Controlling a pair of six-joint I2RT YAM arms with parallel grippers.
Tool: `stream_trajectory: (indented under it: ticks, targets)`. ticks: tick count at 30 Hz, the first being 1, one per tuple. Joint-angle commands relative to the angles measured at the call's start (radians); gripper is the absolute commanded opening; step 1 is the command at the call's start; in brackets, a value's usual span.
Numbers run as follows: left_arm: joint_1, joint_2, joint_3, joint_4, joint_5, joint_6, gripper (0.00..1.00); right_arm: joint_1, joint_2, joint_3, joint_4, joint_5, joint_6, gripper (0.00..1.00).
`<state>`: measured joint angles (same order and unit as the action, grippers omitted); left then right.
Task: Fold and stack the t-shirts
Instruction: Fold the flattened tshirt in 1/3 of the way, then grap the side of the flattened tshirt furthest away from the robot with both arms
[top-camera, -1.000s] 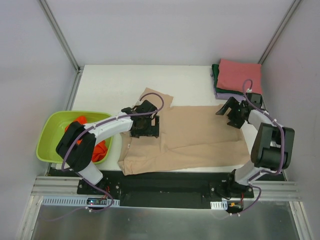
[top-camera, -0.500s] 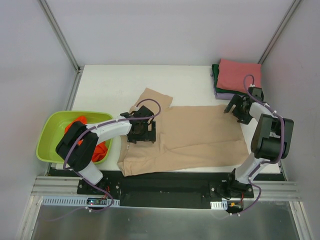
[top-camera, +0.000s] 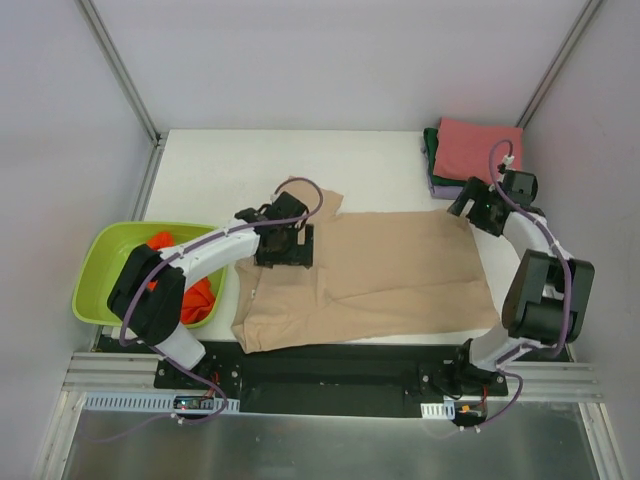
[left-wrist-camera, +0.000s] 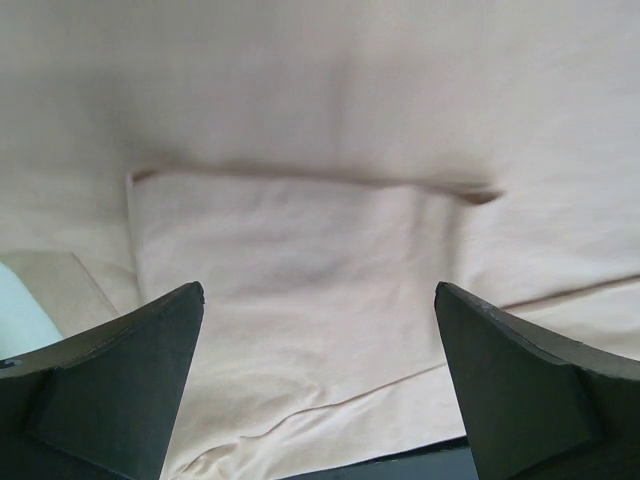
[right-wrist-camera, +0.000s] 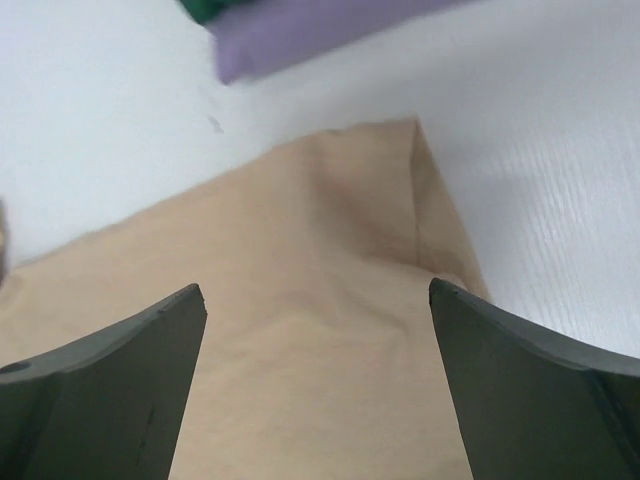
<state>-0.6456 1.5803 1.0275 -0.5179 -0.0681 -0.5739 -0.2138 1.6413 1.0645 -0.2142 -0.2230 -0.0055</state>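
**Both grippers spread and empty over the beige t-shirt (top-camera: 390, 270); no corner taken yet.**
The shirt lies flat across the near half of the table (top-camera: 220, 170), presumably laid out for folding. The left gripper (top-camera: 288, 245) hovers over the sleeve end. The right gripper (top-camera: 470, 207) sits above the shirt's far-right corner, just beside the folded stack (top-camera: 478, 148) in the table's far-right corner, so there is little clearance there. The orange t-shirt (top-camera: 195, 295) waits in the basin (top-camera: 105, 255) off the left edge. The far-left of the table is bare, leaving room to swing.
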Motion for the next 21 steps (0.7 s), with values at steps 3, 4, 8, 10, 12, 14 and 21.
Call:
stream_trajectory:
  ticks: [3, 4, 8, 10, 12, 14, 21]
  targets:
    - [0.107, -0.002, 0.278, -0.028, -0.041, 0.057, 0.99, -0.007, -0.241, -0.101, 0.259, -0.066, 0.004, 0.96]
    - [0.135, 0.036, 0.325, -0.030, -0.035, 0.065, 0.99, -0.010, -0.239, -0.103, 0.259, -0.047, 0.004, 0.96]
    - [0.251, 0.229, 0.566, -0.060, -0.025, 0.092, 0.99, -0.018, -0.307, -0.253, 0.497, 0.017, 0.094, 0.96]
    - [0.290, 0.372, 0.754, -0.094, -0.041, 0.097, 0.99, -0.018, -0.322, -0.314, 0.570, 0.027, 0.099, 0.96]
    - [0.313, 0.489, 0.903, -0.106, -0.054, 0.129, 0.99, -0.018, -0.311, -0.328, 0.573, 0.030, 0.084, 0.96]
    - [0.320, 0.602, 1.049, -0.119, -0.085, 0.179, 0.99, -0.018, -0.299, -0.334, 0.581, 0.033, 0.088, 0.96]
    - [0.328, 0.888, 1.381, -0.087, 0.020, 0.224, 0.98, -0.019, -0.252, -0.330, 0.596, 0.014, 0.098, 0.96]
